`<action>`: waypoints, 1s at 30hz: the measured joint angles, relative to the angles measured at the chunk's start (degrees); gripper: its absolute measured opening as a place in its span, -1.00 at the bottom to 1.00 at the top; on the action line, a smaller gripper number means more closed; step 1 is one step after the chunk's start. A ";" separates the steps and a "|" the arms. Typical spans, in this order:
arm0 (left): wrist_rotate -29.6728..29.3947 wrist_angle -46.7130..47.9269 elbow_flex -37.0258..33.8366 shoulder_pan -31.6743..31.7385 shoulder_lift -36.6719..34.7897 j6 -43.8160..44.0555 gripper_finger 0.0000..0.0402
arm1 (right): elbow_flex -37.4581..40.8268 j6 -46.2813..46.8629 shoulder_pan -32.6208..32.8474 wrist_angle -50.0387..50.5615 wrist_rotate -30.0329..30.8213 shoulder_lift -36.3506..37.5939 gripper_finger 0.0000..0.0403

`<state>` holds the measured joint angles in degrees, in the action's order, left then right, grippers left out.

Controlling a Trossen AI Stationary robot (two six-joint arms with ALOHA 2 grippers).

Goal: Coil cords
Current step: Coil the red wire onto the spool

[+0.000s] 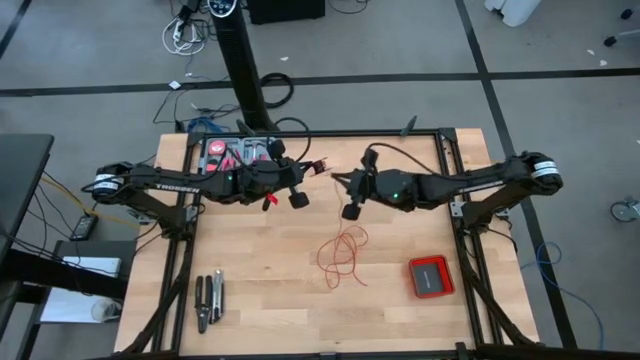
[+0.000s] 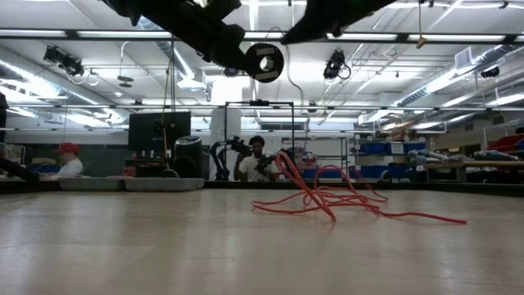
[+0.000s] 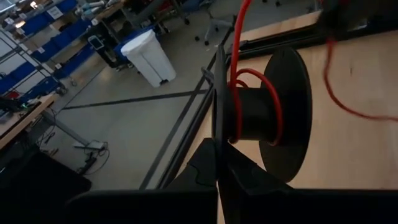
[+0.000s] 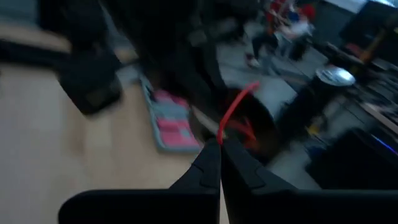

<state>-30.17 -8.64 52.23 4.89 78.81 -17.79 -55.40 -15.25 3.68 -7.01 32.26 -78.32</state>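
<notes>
1. The red wire lies in loose squiggly loops on the wooden table, and serves here as the landmark. In the low view it sprawls across the boards in the middle distance.
2. To the right of the loops, near the table's front edge, sits a flat red box, well apart from the wire.
3. To the left of the loops, also near the front edge, lies a dark pair of pliers.
4. Behind the loops and a little to the right, the right gripper hangs above the table with its jaws closed on a strand of the wire; the view is blurred, so the exact pinch point is uncertain.
5. Behind the loops and to the left, the left gripper has its jaws closed on the flange of a black spool, which carries a few red turns.
6. Farther back and left of the loops, an open grey case of pink tools rests at the table's rear edge.
7. Beyond the table, a person sits behind the wire in the low view.
</notes>
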 joint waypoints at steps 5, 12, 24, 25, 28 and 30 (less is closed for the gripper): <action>0.16 -0.85 0.00 -0.04 0.00 0.03 -1.00 | 0.00 0.52 -0.19 10.96 4.96 3.52 -1.00; 2.63 -2.32 0.00 -0.11 -0.04 0.20 -1.00 | 0.02 3.62 -2.06 21.22 11.28 3.52 -1.00; 6.45 -6.82 0.00 -0.44 -0.26 3.26 -1.00 | 0.09 4.04 -4.30 12.57 3.46 -4.15 -1.00; 6.45 -6.95 0.00 -0.42 -0.26 3.32 -1.00 | 0.11 3.49 -4.32 9.76 3.55 -5.64 -1.00; 6.43 -7.60 0.00 -0.42 -0.26 4.85 -1.00 | 0.11 1.38 -4.24 0.16 3.64 -9.93 -1.00; 5.99 -7.92 0.00 -0.42 -0.26 6.86 -1.00 | 0.11 -0.19 -3.65 -4.39 4.04 -12.11 -1.00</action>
<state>-24.19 -16.56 52.23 4.47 78.54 -10.93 -55.29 -15.43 0.04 -11.40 36.30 -90.43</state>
